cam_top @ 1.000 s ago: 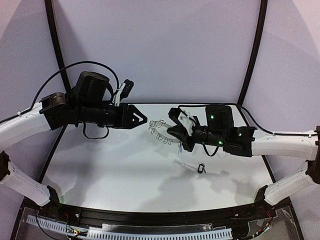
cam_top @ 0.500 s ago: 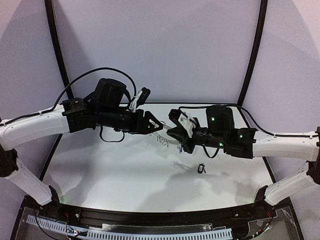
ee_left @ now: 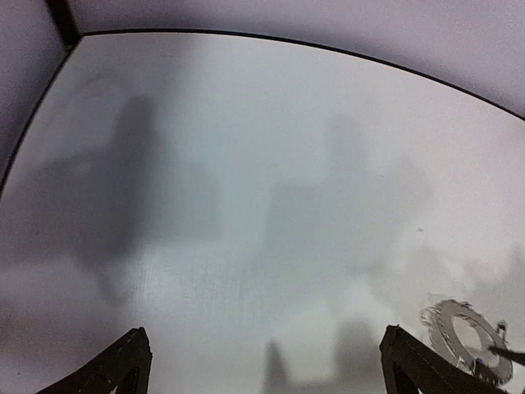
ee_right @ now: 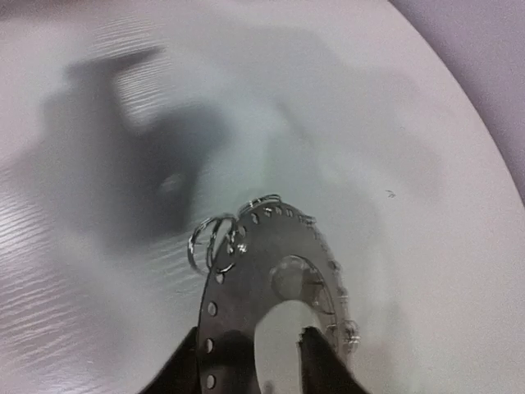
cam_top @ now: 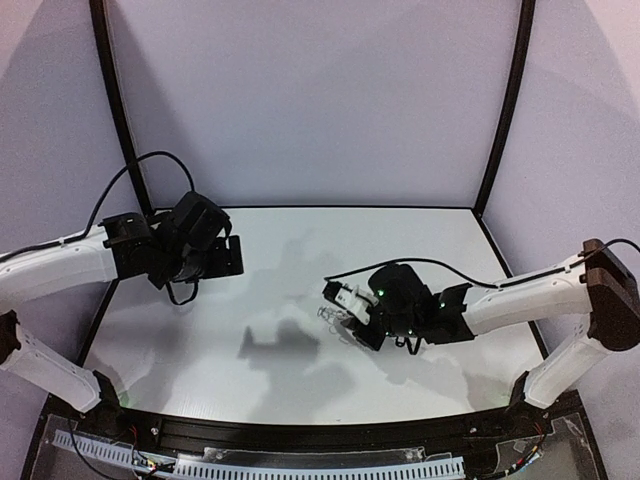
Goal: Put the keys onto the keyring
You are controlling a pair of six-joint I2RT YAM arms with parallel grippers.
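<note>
Finds right gripper point(cam_top: 340, 318) clamped on the near rim of the keyring point(ee_right: 246, 279), low over the table point(cam_top: 200, 370), wire loops point(ee_right: 212, 240) fanning away from the jaws. Finds left gripper point(cam_top: 232, 258) spread wide, empty, well apart leftward, ring lying ahead to its right. Cannot locate the keys.

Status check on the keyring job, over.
Left gripper open, empty, off to the left. Right gripper shut on the keyring, low over the table. Keys not clearly in view; nothing seen blocking.
</note>
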